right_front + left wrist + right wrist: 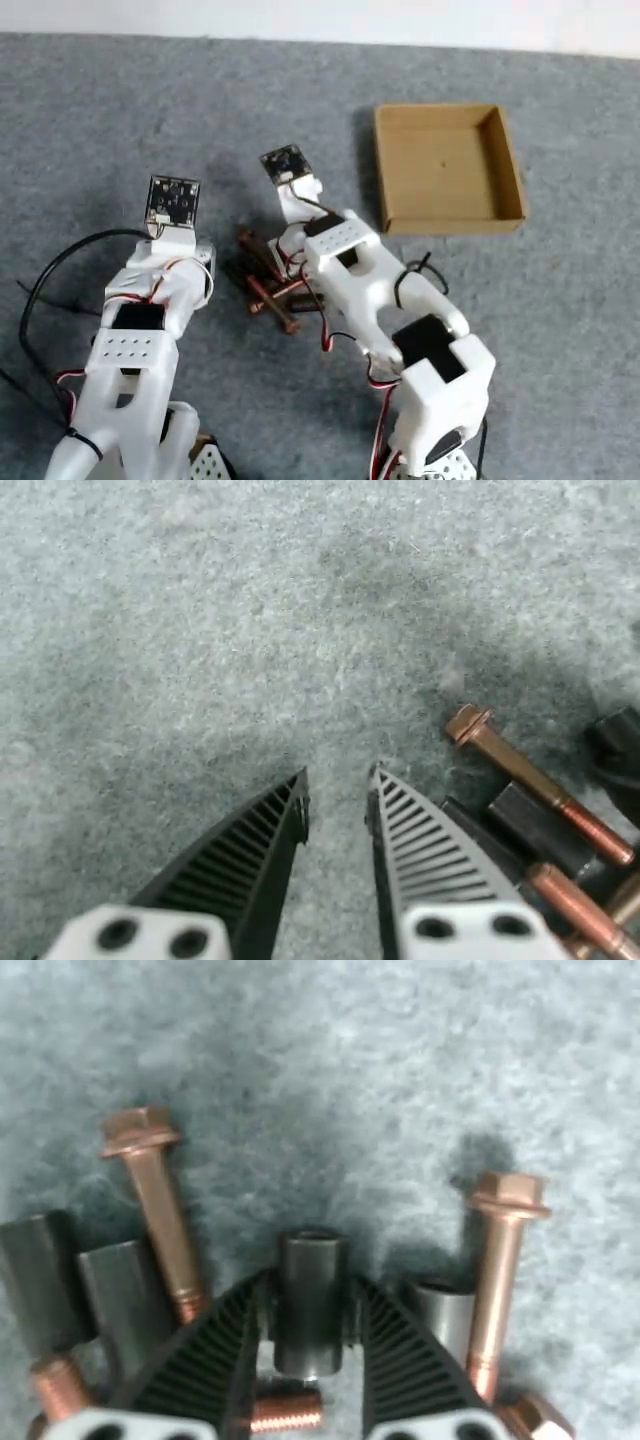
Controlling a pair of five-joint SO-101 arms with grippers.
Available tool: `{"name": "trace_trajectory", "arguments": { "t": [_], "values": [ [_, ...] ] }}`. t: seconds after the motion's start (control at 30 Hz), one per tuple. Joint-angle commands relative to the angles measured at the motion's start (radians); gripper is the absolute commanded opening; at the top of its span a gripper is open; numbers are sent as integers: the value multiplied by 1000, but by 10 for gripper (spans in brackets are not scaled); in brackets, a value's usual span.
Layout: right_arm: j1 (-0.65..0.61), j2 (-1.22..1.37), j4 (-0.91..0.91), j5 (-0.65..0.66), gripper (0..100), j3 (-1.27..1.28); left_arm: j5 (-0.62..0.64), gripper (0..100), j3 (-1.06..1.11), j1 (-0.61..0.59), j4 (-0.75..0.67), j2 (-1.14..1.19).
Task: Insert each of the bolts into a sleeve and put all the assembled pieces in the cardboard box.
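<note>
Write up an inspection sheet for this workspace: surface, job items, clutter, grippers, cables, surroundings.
Surface: grey carpet.
Job's things: cardboard box at the far right, nothing in it; copper bolts and dark sleeves lie loose in a pile between the arms, with no bolt visibly inside a sleeve.
Clutter: nothing seen.
Grippers: left gripper open over bare carpet beside the pile; right gripper shut on the middle sleeve, which is in the pile.
Cables: black cable loops off the left arm; red and white wires run along the right arm.
Surroundings: pale strip beyond the carpet's far edge.
</note>
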Motion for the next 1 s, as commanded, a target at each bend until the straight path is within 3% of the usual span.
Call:
{"name": "trace_trajectory", "arguments": {
  "t": [0.0, 0.27, 0.43, 0.57, 0.67, 0.8, 0.97],
  "values": [
    [2, -30, 67, 0, 4, -22, 0, 109, -10, -15, -18, -27],
    [44, -367, -41, 2, 4, 208, 0, 112, 27, 70, -118, -8],
    [99, -476, -77, 2, 4, 341, 6, 113, -56, 120, -212, 186],
    [101, -498, -77, 2, 4, 346, 18, 152, -262, 160, -110, 476],
    [102, -498, -79, 3, 4, 343, 97, 191, -423, 191, 14, 654],
    [105, -498, -79, 9, 4, 341, 253, 193, -547, 199, 169, 696],
    [101, -498, -81, 37, 4, 341, 442, 193, -564, 205, 192, 702]
  ]
}}
